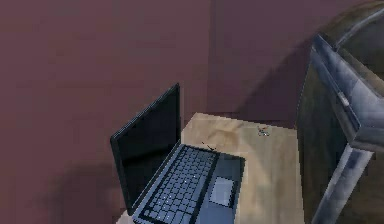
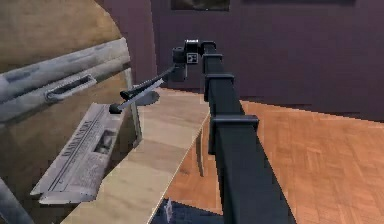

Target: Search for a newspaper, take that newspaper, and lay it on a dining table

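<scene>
No legible text
The newspaper (image 2: 88, 150) shows grey lines and blocks of print, all too small to read.

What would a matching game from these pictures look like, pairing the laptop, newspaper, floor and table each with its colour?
Things:
1 laptop
2 newspaper
3 floor
4 table

Colours:
a orange-brown
b pale wood
c grey-white with print
d dark, with a black screen

Pairs: 1-d, 2-c, 3-a, 4-b

Grey newspaper (image 2: 85, 152), pale wood-grain table (image 2: 172, 122)
</scene>
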